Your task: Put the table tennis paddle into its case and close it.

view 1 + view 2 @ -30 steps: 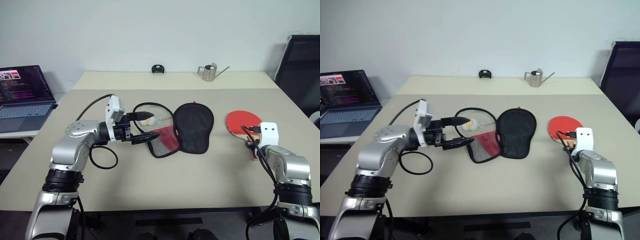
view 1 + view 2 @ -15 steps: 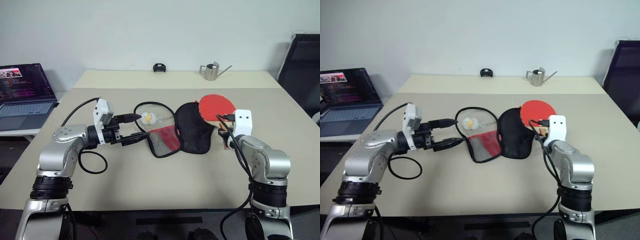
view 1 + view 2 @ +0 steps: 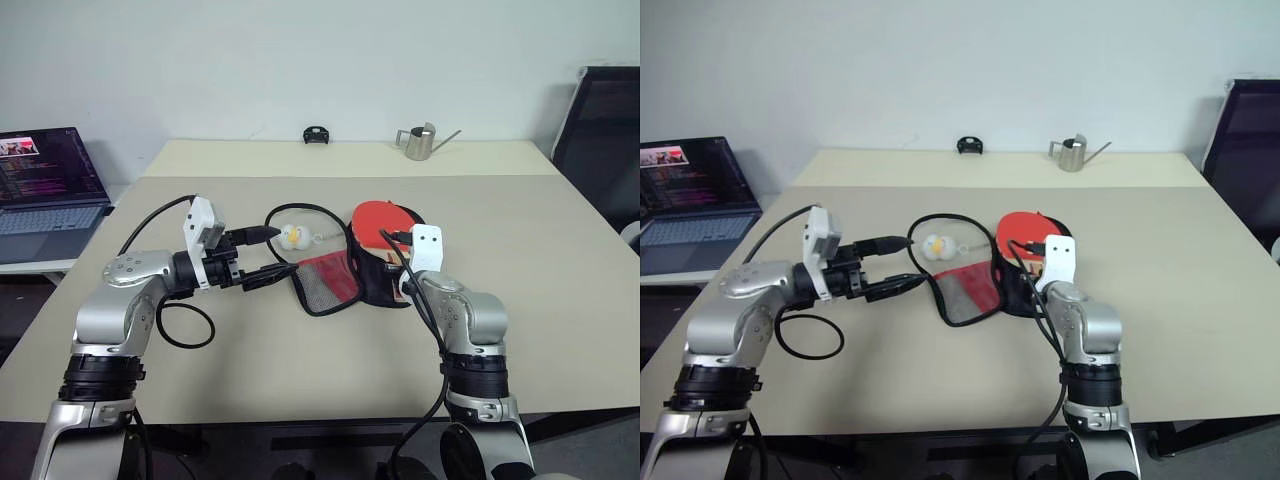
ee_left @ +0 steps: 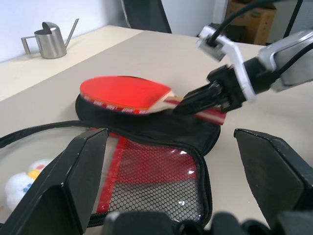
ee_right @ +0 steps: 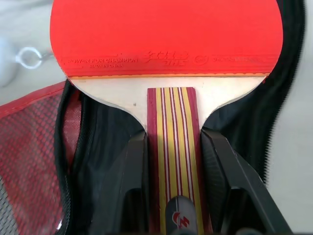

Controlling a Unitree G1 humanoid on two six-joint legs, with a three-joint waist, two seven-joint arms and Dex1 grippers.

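The table tennis paddle (image 3: pixel 377 219), red-faced with a striped wooden handle (image 5: pixel 170 127), hovers just above the black half of the case (image 3: pixel 388 278). My right gripper (image 4: pixel 188 104) is shut on that handle, one finger (image 5: pixel 134 181) on each side. The case lies open in the middle of the table, its red mesh-lined flap (image 3: pixel 326 282) spread to the left. My left gripper (image 3: pixel 268 254) stands open and level at the flap's left edge, nothing between its fingers (image 4: pixel 73 171). Whether its lower finger touches the flap, I cannot tell.
A white-yellow ball charm (image 3: pixel 294 236) lies inside a black loop just behind the flap. At the table's far edge stand a metal watering can (image 3: pixel 418 143) and a small black object (image 3: pixel 317 136). A laptop (image 3: pixel 50 185) sits off to the left, a black chair (image 3: pixel 600 130) to the right.
My right gripper has carried the paddle leftward from the table's right side to over the black half of the case. The left gripper has drawn back a little to the left and stayed open.
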